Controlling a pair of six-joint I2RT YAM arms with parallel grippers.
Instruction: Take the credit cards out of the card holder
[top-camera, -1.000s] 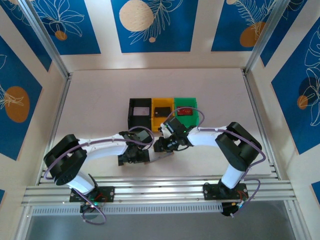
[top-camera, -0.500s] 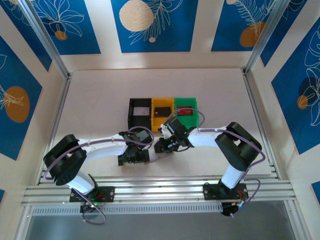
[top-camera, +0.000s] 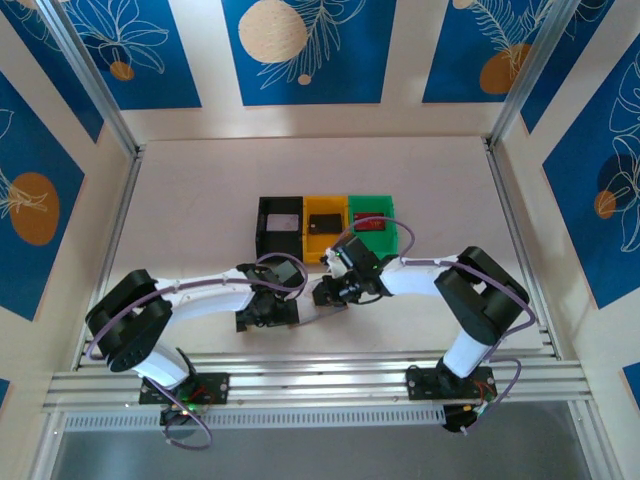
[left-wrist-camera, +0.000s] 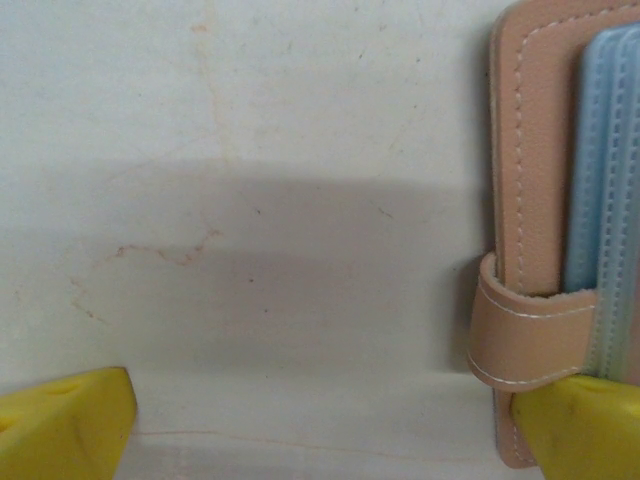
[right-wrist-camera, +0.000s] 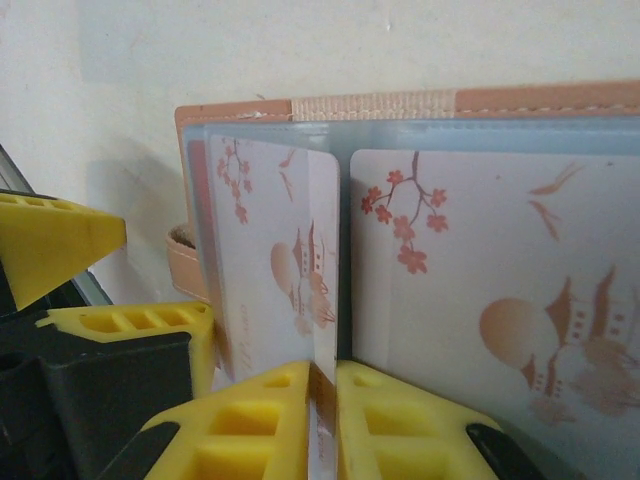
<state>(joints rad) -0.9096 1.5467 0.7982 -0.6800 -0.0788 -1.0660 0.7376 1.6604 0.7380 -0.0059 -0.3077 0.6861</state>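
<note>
Card holder (left-wrist-camera: 530, 150) is lying open on the bench (top-camera: 200, 190), near the front edge, right between the two arms. The left tool (left-wrist-camera: 320, 430) is spread about as wide as it goes and has nothing in it. One of its yellow pads (left-wrist-camera: 585, 430) sits at the holder's edge, right by the snap tab (left-wrist-camera: 530, 335).

The right tool (right-wrist-camera: 322, 400) is pinched nearly shut on the thin edge of one of the holder's pale printed inside panels. Can't tell if that's a card or just the sleeve, honestly.

Further back, the black bin (top-camera: 266, 232) has a pale card (top-camera: 284, 222) in it. The yellow bin (top-camera: 312, 244) has a dark card (top-camera: 323, 222), and the green bin (top-camera: 380, 240) a red card (top-camera: 370, 223).
</note>
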